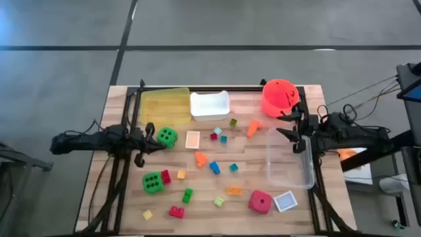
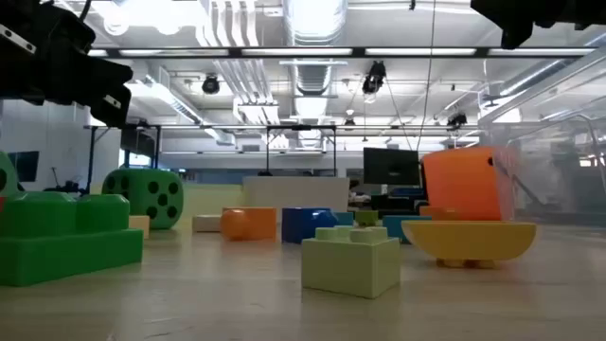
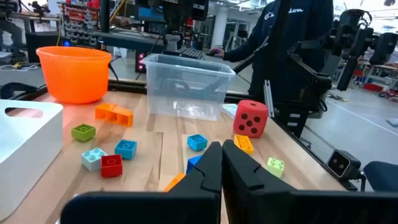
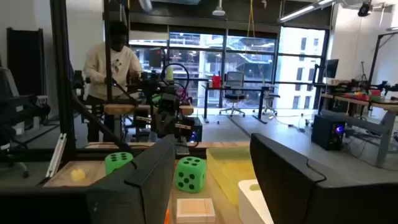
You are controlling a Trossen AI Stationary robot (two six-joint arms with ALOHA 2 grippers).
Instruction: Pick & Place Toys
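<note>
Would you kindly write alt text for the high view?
Toy bricks, two green dice and a red die lie scattered on a wooden table, between the shut left end effector and the open right end effector.

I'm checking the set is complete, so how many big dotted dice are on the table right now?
3: one green die beside the left gripper, a second green die nearer the front left, and a pink-red die front right, beside the clear tray.

Two green dice [image 1: 167, 137] with dark dots; one pink-red die [image 1: 260, 201]; orange-red bucket [image 1: 279, 97]; yellow tray [image 1: 165, 103]; white tray [image 1: 210, 105].
</note>
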